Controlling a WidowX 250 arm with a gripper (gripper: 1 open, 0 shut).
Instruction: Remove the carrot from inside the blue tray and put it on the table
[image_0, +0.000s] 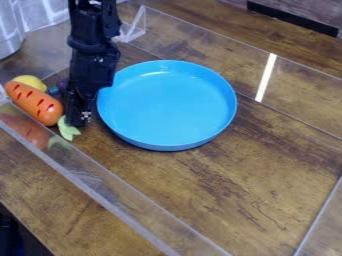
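Where the carrot (35, 103) lies on the table (221, 194), just beside the gripper (80, 115), fingers together, blue tray (167, 105) opposite.

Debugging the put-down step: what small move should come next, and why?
Probably a short opening of the gripper, then a lift straight up: the carrot already lies on the table, outside the blue tray, and the gripper is down low right beside its leafy end.

The robot arm (94, 45) is black, with small pale glints and bulky segments.
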